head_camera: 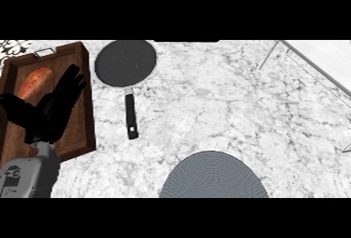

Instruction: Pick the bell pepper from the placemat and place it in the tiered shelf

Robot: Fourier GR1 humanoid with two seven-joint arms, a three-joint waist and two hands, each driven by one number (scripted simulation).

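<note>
A: Entry, head view. Left hand [58,100] stood open, fingers straight and pointing up, holding nothing. It sat over the wooden tray [77,135] with the grey forearm coming in below it. Judged as resting, not working. Right hand did not show.

B: The bell pepper?

A: Not seen. The grey round placemat [214,179] lay well to the right of the hand and lower, at the view's bottom edge, and its visible part was bare. The pepper's whereabouts could not be told.

B: And the orange thing by the fingers?

A: An elongated orange-red item [34,81] lay in the tray just left of the fingers and partly behind them. Its shape was too long for a bell pepper, in my judgement. Kind uncertain.

B: The shelf?

A: Thin wire frame of the tiered shelf [312,65] stood far right of the hand, at the upper corner. No item was seen in it. A frying pan [125,62] lay just right of the hand, handle pointing down toward the placemat. It was probably a bystander, and it lay left of the straight line from placemat to shelf.

B: Any writing?

A: None legible. Dark marks on the forearm were unreadable.
</note>
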